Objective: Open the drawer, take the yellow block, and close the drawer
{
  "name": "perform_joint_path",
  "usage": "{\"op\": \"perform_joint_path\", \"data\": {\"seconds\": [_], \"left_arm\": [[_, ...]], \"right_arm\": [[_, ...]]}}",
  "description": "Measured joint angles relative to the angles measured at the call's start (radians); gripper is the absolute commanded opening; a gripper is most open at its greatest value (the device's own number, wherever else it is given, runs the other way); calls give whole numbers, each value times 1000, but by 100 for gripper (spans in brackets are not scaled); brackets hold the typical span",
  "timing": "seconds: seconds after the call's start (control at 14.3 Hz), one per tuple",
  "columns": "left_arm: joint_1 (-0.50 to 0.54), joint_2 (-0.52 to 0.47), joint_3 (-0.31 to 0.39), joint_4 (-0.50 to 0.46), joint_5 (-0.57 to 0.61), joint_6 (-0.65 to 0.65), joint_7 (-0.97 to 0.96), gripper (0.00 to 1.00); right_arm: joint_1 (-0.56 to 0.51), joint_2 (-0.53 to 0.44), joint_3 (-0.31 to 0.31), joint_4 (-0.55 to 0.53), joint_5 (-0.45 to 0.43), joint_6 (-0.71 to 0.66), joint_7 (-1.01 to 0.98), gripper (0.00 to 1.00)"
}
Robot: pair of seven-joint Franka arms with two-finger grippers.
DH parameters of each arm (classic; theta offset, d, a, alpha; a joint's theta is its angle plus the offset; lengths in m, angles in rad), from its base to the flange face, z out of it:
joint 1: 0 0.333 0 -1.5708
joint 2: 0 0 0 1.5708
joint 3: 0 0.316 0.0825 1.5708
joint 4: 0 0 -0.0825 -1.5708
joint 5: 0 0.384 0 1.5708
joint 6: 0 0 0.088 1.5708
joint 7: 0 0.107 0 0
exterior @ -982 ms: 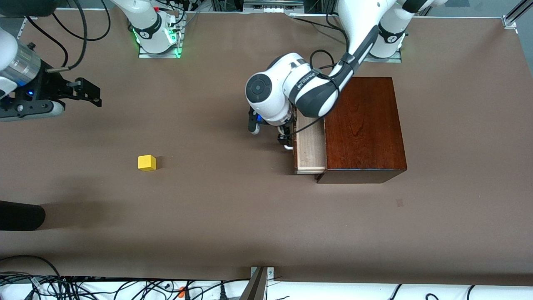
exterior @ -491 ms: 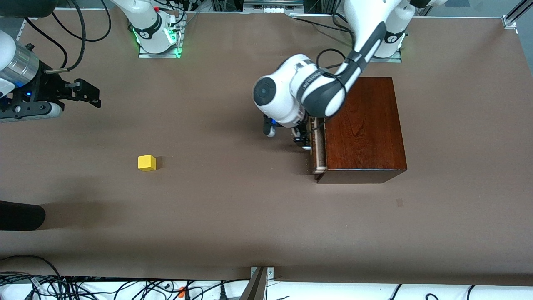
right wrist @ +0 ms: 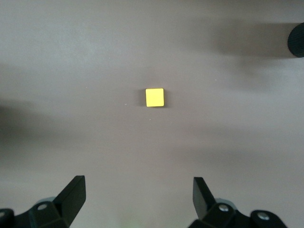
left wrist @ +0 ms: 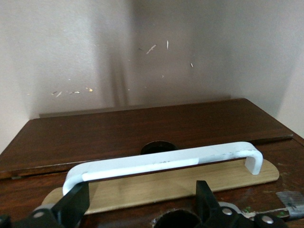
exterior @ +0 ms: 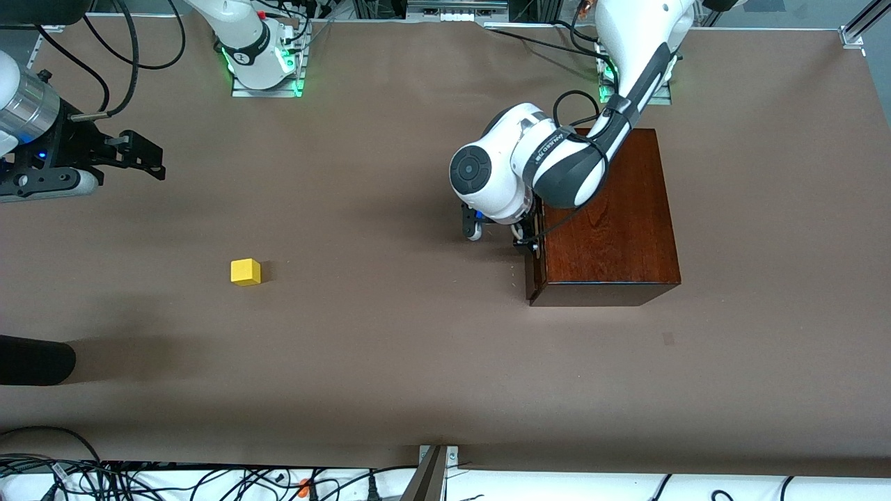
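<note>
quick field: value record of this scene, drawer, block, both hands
drawer: shut flush in the dark wooden box, no pale inside showing
handle: white bar on the drawer front, crosswise past the tips of the left hand's open fingers, not gripped
yellow block: on the bare table, toward the right arm's end, apart from the box
left hand: open, at the drawer front
right hand: open, held above the table at the right arm's end, waiting, its wrist view looking down on the block
task state: drawer closed, block out
</note>
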Motion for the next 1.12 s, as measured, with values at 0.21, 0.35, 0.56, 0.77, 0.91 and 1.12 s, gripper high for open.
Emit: {"op": "perform_joint_path", "data": {"seconds": [0.21,0.35,0.56,0.77,0.91,1.12], "left_arm": [[-47,-18,-1,37,-17,4,-157,100],[-98,-26,-2,76,-48,4,-324,100],[-132,-63,-2,136,-120,-45,-652,100],[-124,-152,8,173,-129,-104,-819,100],[-101,-226,26,182,-129,-138,-855,100],[10,-314,38,183,-130,-216,-865,100]], "right_arm": [[0,1,1,0,0,0,0,100],[0,1,2,0,0,0,0,100],[0,3,2,0,0,2,0,100],[1,5,2,0,0,5,0,100],[0,5,1,0,0,6,0,100],[1,5,2,0,-1,7,0,100]]}}
